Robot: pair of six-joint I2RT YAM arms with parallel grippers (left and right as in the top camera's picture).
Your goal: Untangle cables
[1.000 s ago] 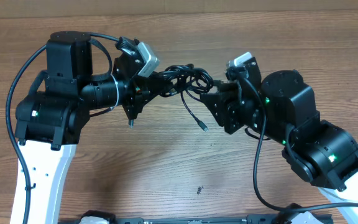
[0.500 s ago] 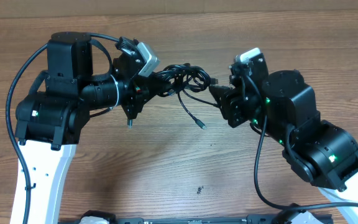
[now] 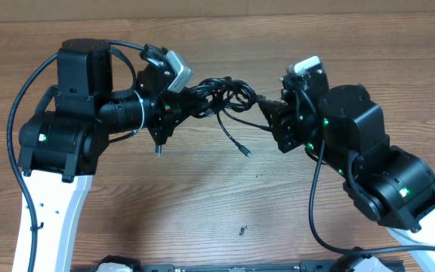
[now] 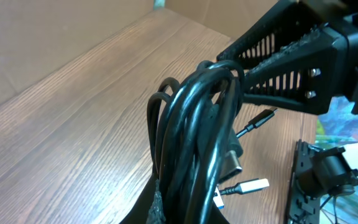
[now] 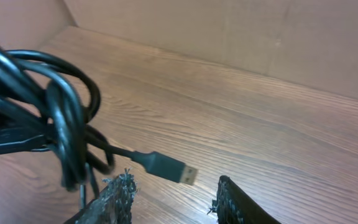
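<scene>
The cables (image 3: 226, 94) form a black knot held above the wooden table between both arms. My left gripper (image 3: 196, 102) is shut on the knot's left side; in the left wrist view the cords (image 4: 197, 124) rise out of its jaws (image 4: 188, 208), with a white plug (image 4: 253, 185) and a small dark plug (image 4: 263, 117) dangling. One loose strand hangs down to a plug end (image 3: 245, 153). My right gripper (image 3: 267, 110) is open at the knot's right side. In its wrist view a USB plug (image 5: 166, 168) sticks out over the gap between the fingers (image 5: 114, 199), untouched by either pad.
A cardboard wall (image 3: 278, 7) runs along the table's far edge. A small dark speck (image 3: 242, 230) lies on the wood near the front. A black frame (image 3: 202, 266) borders the front edge. Both arm bodies flank the knot.
The right gripper has shifted level and turned a little beside the knot's protruding USB plug, and its jaws have narrowed a little. The left gripper and the knot have stayed put.
</scene>
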